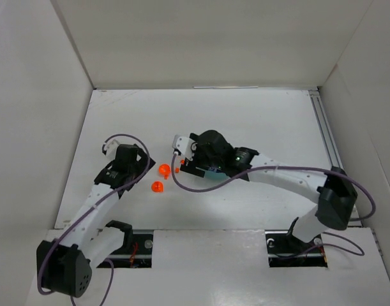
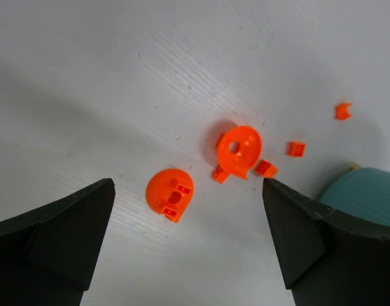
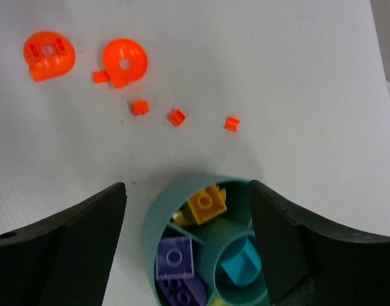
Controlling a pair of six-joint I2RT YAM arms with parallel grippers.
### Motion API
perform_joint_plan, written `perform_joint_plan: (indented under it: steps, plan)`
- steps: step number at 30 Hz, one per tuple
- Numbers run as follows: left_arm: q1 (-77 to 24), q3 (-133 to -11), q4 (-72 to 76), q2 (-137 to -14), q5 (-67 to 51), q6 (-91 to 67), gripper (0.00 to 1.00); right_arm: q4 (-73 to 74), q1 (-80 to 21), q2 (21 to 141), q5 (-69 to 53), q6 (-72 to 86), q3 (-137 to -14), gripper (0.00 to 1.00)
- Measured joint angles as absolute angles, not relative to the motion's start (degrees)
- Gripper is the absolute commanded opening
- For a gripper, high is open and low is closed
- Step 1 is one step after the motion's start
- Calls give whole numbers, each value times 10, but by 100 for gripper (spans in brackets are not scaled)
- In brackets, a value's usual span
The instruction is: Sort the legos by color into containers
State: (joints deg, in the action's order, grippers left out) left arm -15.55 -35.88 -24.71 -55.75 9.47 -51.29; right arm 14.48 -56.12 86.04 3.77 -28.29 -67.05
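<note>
Two round orange legos [image 2: 170,193] [image 2: 239,150] lie on the white table, with several tiny orange bits [image 2: 295,148] beside them. My left gripper [image 2: 188,185] hangs open well above the table to the left of the round pieces and holds nothing. The teal dish [image 3: 157,217] holds a yellow brick [image 3: 206,204], purple bricks [image 3: 175,258] and a teal brick [image 3: 242,264] in its centre cup. My right gripper [image 3: 187,185] is open over the dish. Its left finger stands clear of the rim and its right finger covers the dish's right side. In the top view the right arm hides most of the dish [image 1: 214,171].
White walls close in the table on the left, back and right. A metal rail [image 1: 325,127] runs along the right side. The two grippers [image 1: 134,167] [image 1: 195,159] stand close together, with the orange pieces [image 1: 164,169] between them.
</note>
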Motion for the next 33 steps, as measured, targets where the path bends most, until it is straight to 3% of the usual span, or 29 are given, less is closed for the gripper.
perform_joint_plan:
  steps: [4,12,20,33]
  plan:
    - [-150,-361,-274,-474,141,-564,100,163,-559,967,0,-289,-773,66]
    - [-149,-361,-326,-397,208,-629,100,236,-555,1180,-83,-284,-1002,66]
    - [-149,-361,-331,-384,210,-639,100,273,-515,1283,-247,-272,-1057,66]
    - [-149,-317,-286,-363,175,-625,100,310,-487,1329,-312,-269,-1109,65]
